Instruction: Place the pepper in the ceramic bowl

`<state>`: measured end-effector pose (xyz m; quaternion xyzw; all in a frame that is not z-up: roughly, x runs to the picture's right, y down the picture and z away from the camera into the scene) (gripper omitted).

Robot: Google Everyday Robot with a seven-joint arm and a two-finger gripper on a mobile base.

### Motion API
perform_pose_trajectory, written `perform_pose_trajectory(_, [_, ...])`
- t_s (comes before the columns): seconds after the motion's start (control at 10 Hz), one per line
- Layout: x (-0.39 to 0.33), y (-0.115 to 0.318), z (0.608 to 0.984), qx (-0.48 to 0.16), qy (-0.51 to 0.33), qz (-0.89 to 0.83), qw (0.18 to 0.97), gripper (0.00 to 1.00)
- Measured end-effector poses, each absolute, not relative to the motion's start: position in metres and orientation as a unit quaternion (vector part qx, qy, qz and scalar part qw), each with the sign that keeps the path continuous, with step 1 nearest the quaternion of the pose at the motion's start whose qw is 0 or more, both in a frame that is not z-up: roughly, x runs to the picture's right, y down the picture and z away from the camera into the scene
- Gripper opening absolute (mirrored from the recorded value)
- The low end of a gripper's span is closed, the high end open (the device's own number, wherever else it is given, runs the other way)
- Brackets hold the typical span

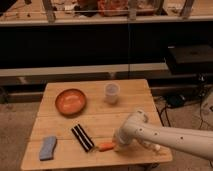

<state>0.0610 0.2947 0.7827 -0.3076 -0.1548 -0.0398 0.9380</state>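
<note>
Pepper (106, 146), small, orange, tapered, on wooden table (60, 132); right end hidden by gripper (118, 144), grip state cannot be told. Orange-brown round ceramic bowl (70, 101) at ten o'clock, well apart.

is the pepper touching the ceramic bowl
Apart: camera view shows bare table between pepper and ceramic bowl; the gripper sits right beside the pepper.

This looks to me like a robot laboratory or a test room, not a home. A white robot arm (170, 139) reaches over a small wooden table (100, 125), and its gripper (118, 144) is low at the front edge, just beside the pepper (106, 146). Behind stands a long dark workbench (100, 45) with metal posts (49, 10) and clutter on top. A black box (192, 57) sits on a stand in front of it, and cables (172, 102) lie on the floor (15, 125) at the right.
</note>
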Motion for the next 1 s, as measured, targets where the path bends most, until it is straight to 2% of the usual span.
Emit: perform_pose_trajectory(1.0, [0.061, 0.26, 0.756, -0.284, -0.143, -0.043, 0.947, 0.0])
